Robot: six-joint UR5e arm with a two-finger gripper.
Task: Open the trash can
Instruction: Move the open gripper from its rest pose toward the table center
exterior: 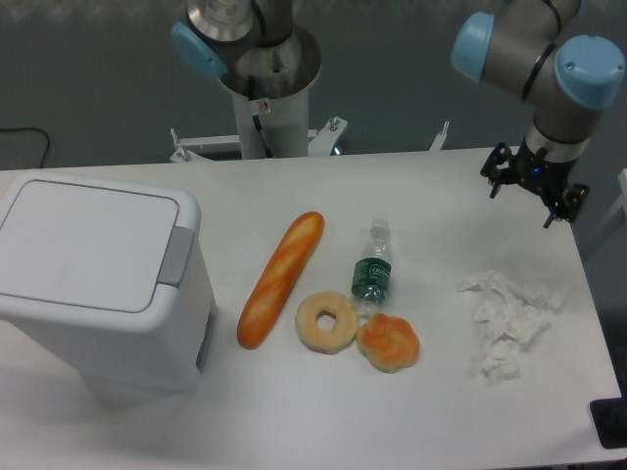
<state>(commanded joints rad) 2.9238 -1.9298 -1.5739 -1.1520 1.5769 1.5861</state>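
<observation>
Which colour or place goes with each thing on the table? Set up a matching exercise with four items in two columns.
Things:
1. trash can
2. baguette
3. water bottle
4. crumpled tissue

Descriptions:
A. orange-brown, long, lying beside the bagel
B. at the left edge, lid shut
C. white, at the right, below the gripper
D. clear with a green label

Pairs: 1-B, 2-A, 3-D, 4-C

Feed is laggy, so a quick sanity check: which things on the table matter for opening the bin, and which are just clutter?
For the job:
- trash can, lid shut
- its grey push-tab
- hand, far right, holding nothing

Lying about:
- baguette
- water bottle
- bagel
- bun
- crumpled tissue
</observation>
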